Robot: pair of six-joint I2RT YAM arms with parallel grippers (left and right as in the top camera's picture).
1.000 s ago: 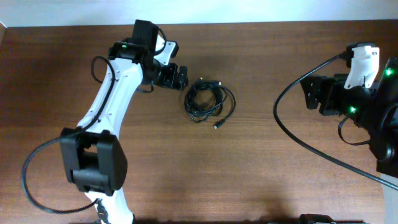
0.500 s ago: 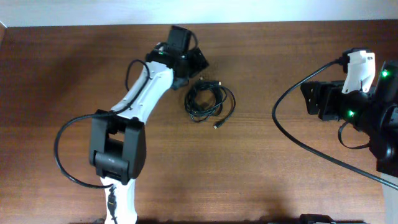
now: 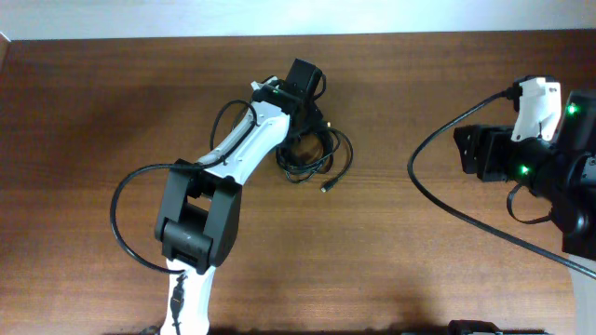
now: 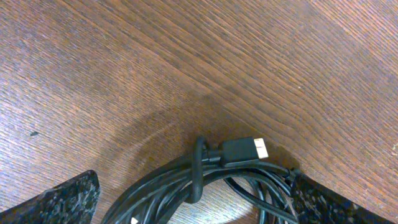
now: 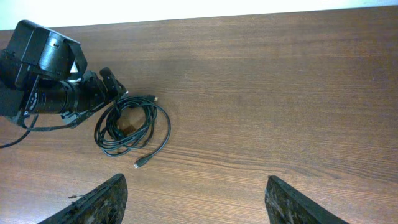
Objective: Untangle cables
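Black cables (image 4: 241, 151) coiled; left end effector (image 4: 196, 200) wide astride them; right end effector (image 5: 196, 198) wide, empty.

The only furniture in sight is 1 table (image 3: 447, 270), dark reddish-brown wood with fine grain streaking along its length. Beyond its far edge runs a plain white strip (image 3: 391, 17); whether that is wall or board I cannot tell. The light is soft and even, laying a faint sheen on the wood, with blurred shadows.
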